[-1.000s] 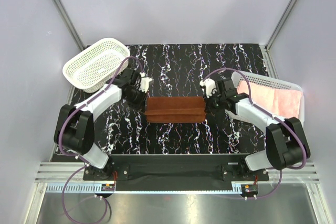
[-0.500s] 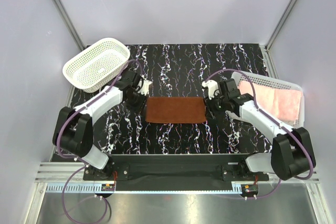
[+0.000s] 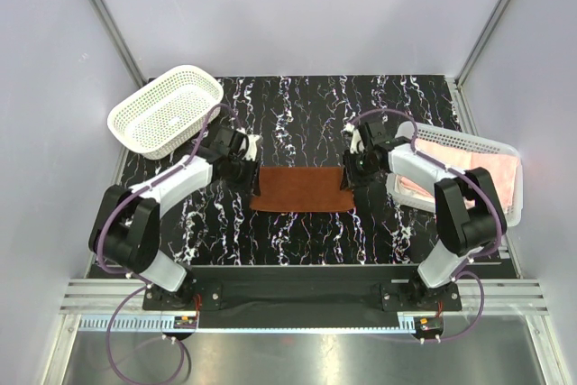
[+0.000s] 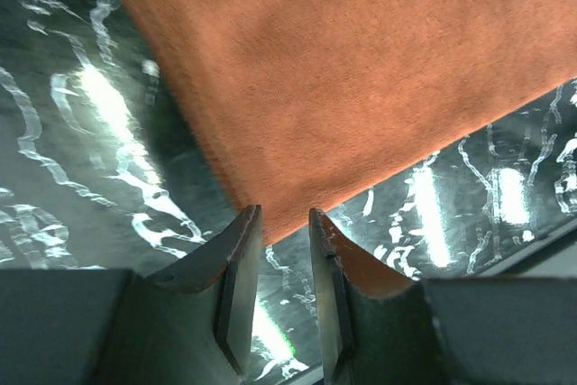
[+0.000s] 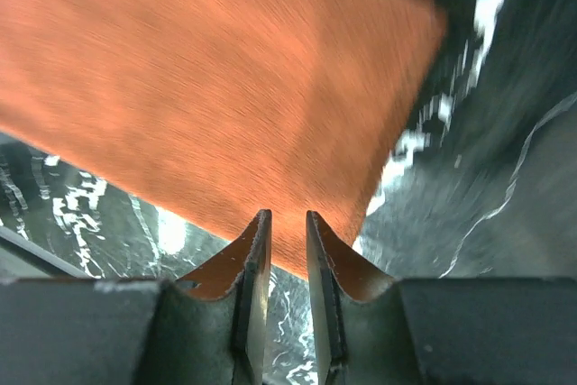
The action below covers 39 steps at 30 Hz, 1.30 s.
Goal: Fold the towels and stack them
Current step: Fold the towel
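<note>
Black marbled desk (image 3: 297, 105): the rust-brown towel (image 3: 300, 189) lies flat mid-desk. My left pincer (image 3: 250, 173) and right pincer (image 3: 352, 176) sit at its short ends, jaws narrowly parted, holding nothing. I'd pinch matching corners squarely before folding.

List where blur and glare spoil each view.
Right wrist: the rust-brown towel is smeared by motion blur, its right edge soft. Left wrist: the towel is fairly sharp, with bright glare streaks on the glossy table. Top external: sharp, evenly lit, no harsh shadows.
</note>
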{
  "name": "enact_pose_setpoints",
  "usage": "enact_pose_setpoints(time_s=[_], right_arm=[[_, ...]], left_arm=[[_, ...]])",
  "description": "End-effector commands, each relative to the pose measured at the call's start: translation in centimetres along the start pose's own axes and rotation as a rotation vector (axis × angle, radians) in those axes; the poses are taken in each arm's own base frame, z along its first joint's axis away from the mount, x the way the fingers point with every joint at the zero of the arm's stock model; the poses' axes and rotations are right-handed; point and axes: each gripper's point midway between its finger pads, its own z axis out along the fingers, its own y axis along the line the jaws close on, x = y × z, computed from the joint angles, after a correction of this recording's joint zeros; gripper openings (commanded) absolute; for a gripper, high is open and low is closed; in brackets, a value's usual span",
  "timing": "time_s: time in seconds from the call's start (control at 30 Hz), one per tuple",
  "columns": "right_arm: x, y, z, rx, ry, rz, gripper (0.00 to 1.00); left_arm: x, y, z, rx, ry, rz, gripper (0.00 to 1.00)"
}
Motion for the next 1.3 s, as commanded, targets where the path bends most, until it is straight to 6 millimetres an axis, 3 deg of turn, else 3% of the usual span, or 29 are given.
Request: enact_pose_setpoints(time_s=[0.0,0.13,0.23,0.37,0.43,0.5,0.63,0.9,0.97,1.07,1.23,1.27], right_arm=[[2.7,-0.3,1.1,0.04,0.059,0.151,0.28],[3.4,-2.2,1.3,0.146,0.076,0.156,0.28],[2.9,-1.8,0.3,0.147,0.052,0.142,0.33],[0.7,-0.6,-1.7,0.124,-0.045,0.142,0.37],[-0.3,-0.6,-2.1,0.131,-0.086,0.147,0.45],[-1.1,-0.8,-2.0,0.146,-0.104,0.149,0.45],[-1.4,-1.0,-1.0,0.151,-0.069,0.138,0.46],[-2.6,-0.5,-1.1,0.144,-0.075,0.155,0.44],[-2.6,-0.3,-0.9,0.126,-0.072,0.154,0.44],[-2.3,-0.4,-0.8,0.131,-0.083,0.172,0.45],[-2.8,-0.4,-1.0,0.138,-0.11,0.217,0.47],[-2.9,0.0,-0.8,0.117,-0.112,0.219,0.48]], left_arm=[[-0.4,-1.3,1.0,0.072,-0.052,-0.076,0.33],[1.1,2.5,1.6,-0.124,0.008,-0.163,0.34],[0.6,4.2,0.9,-0.227,-0.01,-0.192,0.34],[-2.2,4.1,-1.2,-0.235,-0.115,-0.19,0.47],[-3.7,3.6,-1.4,-0.179,-0.152,-0.187,0.5],[-4.5,3.0,-0.9,-0.116,-0.139,-0.186,0.52],[-4.4,3.0,0.7,-0.071,-0.098,-0.167,0.53],[-3.2,3.4,4.3,-0.017,-0.024,-0.218,0.54],[-2.8,3.7,4.7,-0.029,-0.009,-0.23,0.51],[-1.9,4.6,5.0,-0.08,0.011,-0.254,0.39],[-0.8,5.9,4.5,-0.163,0.01,-0.275,0.08],[-0.8,6.2,4.2,-0.174,0.004,-0.279,0.06]])
